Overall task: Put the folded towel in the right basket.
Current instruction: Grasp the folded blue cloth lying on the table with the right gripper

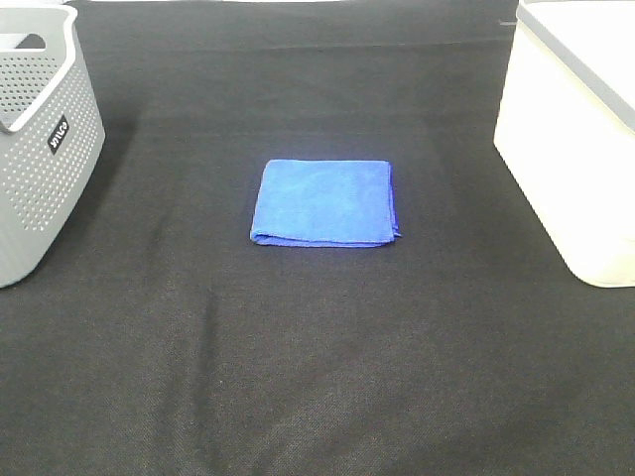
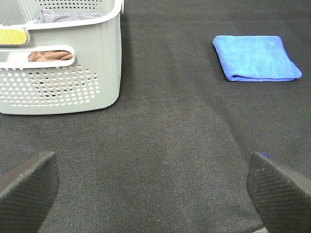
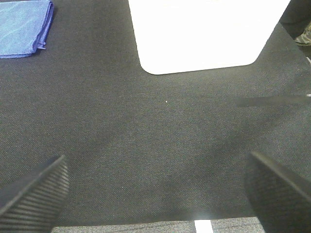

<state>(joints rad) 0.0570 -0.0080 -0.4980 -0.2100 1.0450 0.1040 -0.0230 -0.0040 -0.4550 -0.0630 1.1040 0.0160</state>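
Note:
A folded blue towel [image 1: 324, 203] lies flat on the black table in the middle of the exterior view. It also shows in the left wrist view [image 2: 255, 58] and at the corner of the right wrist view [image 3: 23, 27]. The right basket [image 1: 575, 134] is white and stands at the right edge; its wall shows in the right wrist view [image 3: 204, 31]. Neither arm shows in the exterior view. My left gripper [image 2: 155, 187] is open and empty, well short of the towel. My right gripper [image 3: 158, 191] is open and empty, in front of the white basket.
A grey perforated basket [image 1: 40, 139] stands at the left edge; the left wrist view [image 2: 63, 63] shows cloths inside it. The black cloth table [image 1: 317, 377] spreads between the two baskets. A shoe [image 3: 303, 36] shows beyond the table.

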